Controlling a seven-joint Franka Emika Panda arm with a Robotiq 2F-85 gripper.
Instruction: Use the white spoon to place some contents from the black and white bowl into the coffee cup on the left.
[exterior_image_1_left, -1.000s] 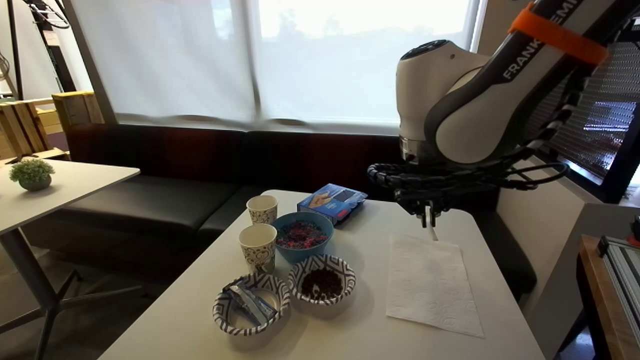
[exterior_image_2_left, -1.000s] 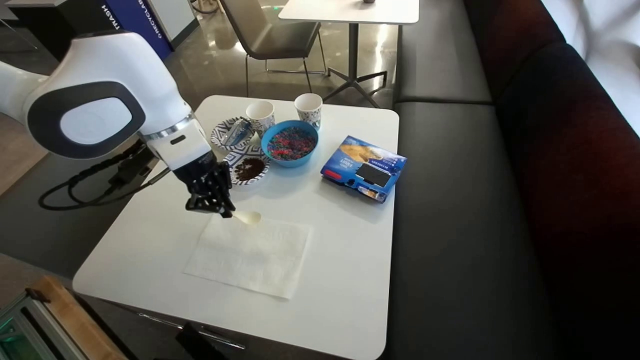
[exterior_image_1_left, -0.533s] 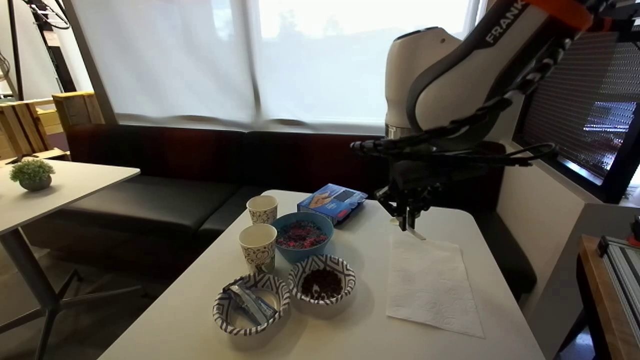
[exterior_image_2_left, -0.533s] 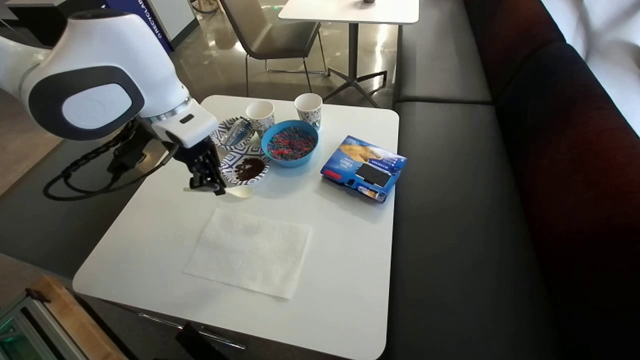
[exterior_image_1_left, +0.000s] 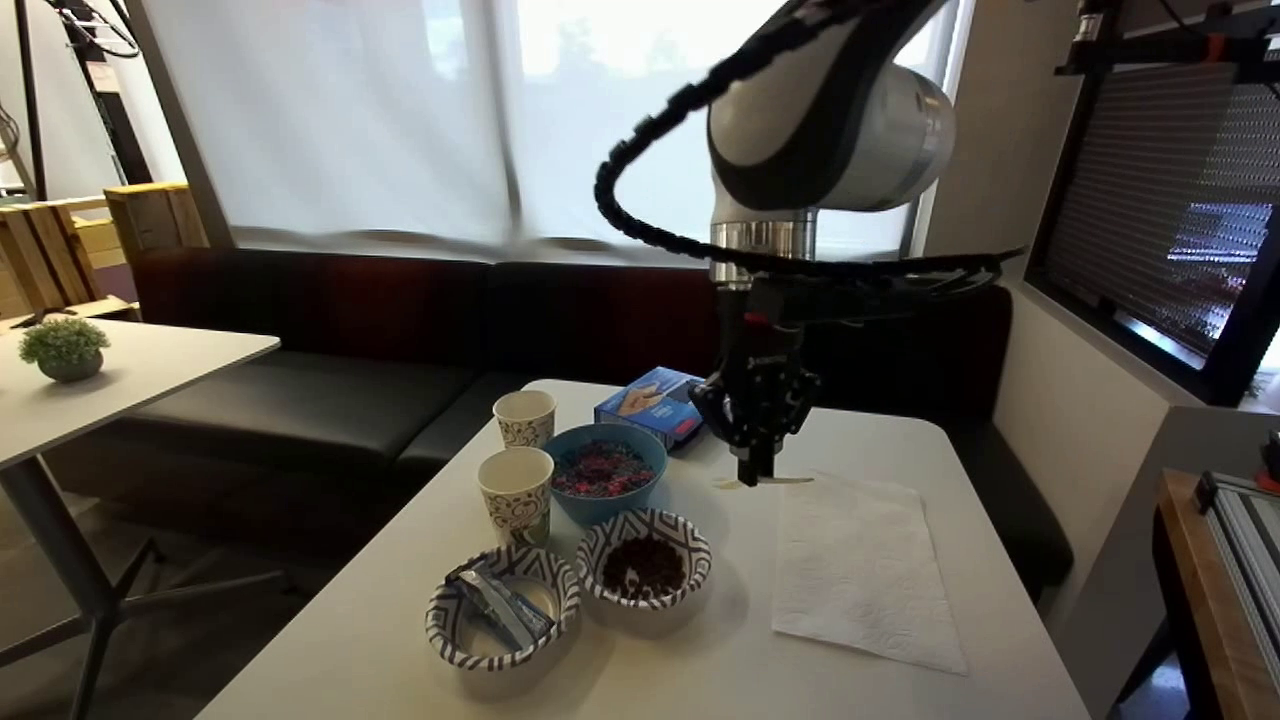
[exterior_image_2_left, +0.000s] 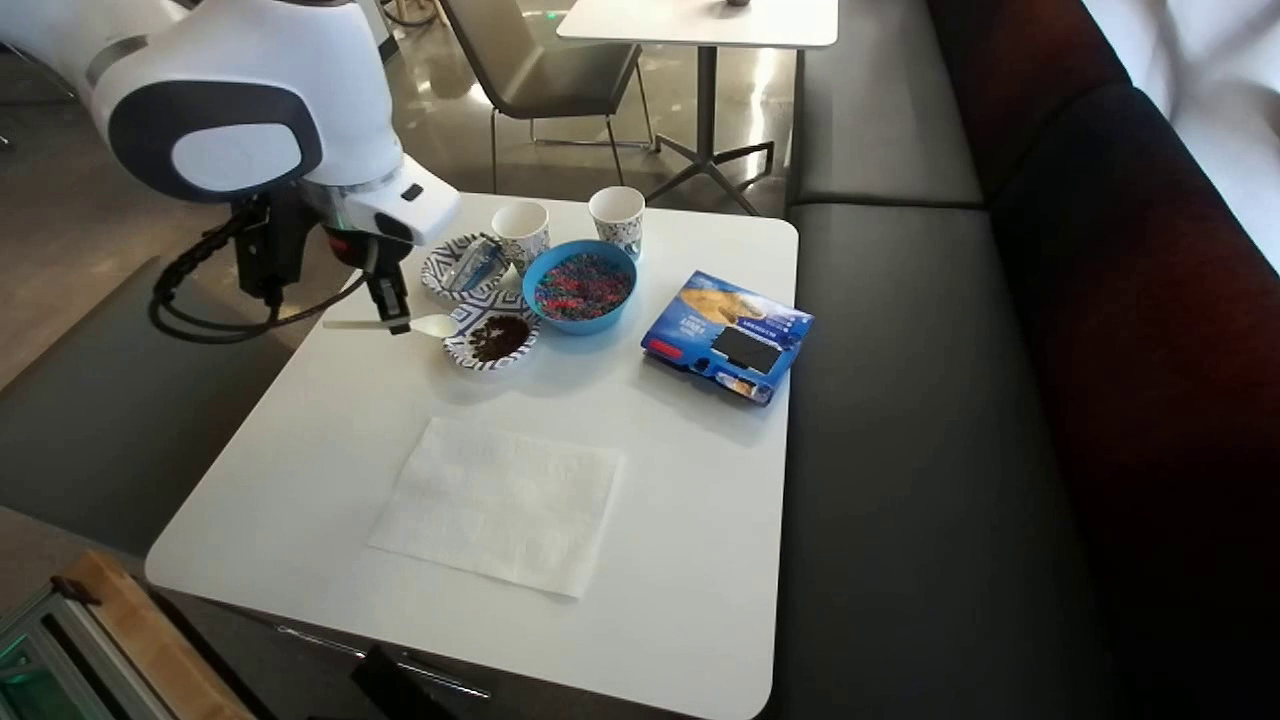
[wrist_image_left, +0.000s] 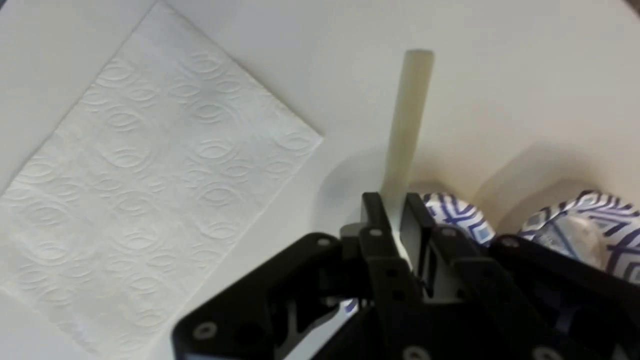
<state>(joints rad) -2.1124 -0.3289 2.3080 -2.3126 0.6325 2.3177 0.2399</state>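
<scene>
My gripper is shut on the white spoon, gripping its handle partway along. The spoon hangs nearly level above the table, its scoop pointing toward the black and white bowl; hidden behind the gripper in the wrist view is that scoop. Dark brown contents lie in this bowl, whose striped rim shows beyond the fingers. Two patterned paper cups stand behind the bowls. The coffee cup on the left is the one closer to the striped bowls, and the farther cup is beside the blue bowl.
A second striped bowl with silvery packets adjoins the brown-filled one. The blue bowl holds colourful bits. A blue box lies at the table's window side. A paper towel lies flat on the table.
The arm has carried the spoon off from over the paper towel toward the black and white bowl. My wrist has turned, swinging the spoon round. Bowls, cups and box have stayed put.
</scene>
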